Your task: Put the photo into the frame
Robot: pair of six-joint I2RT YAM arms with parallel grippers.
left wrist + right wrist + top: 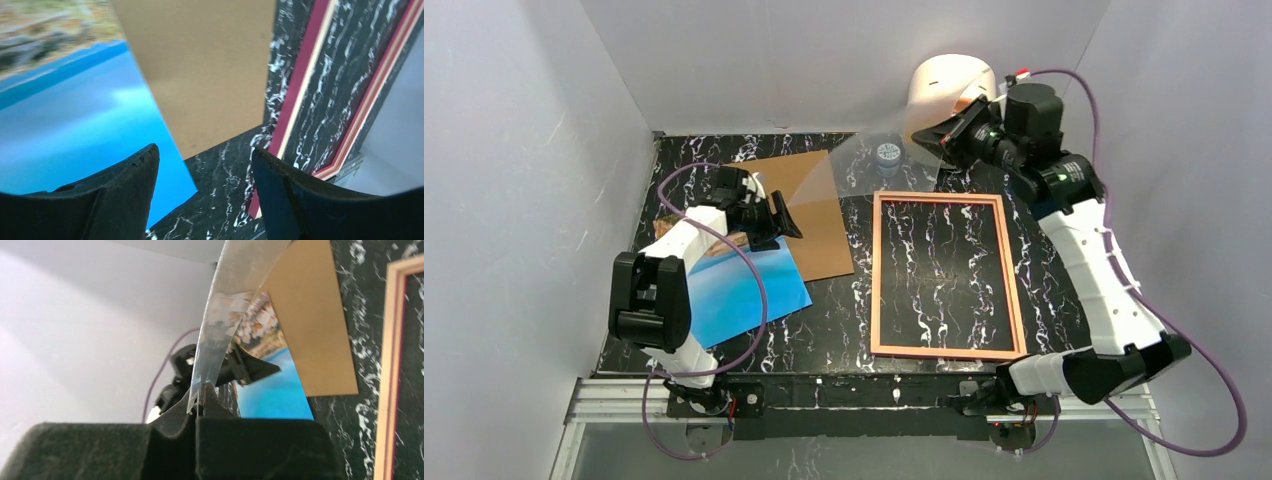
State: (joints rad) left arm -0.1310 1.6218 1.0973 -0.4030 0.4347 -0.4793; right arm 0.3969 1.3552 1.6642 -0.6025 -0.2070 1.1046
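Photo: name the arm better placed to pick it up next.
Left. The left hand, open and empty, hangs over the photo. The right hand is shut on the pane, raised at the far side beyond the frame, away from the photo.

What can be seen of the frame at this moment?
The frame is a thin rectangular rim, tan-orange on the upturned face, dark red along its edge in the left wrist view. It lies flat on the black marbled table, right of centre, long sides running front to back. Its opening is bare: the marbling shows through, with no photo inside. The brown cardboard lies apart to its left.
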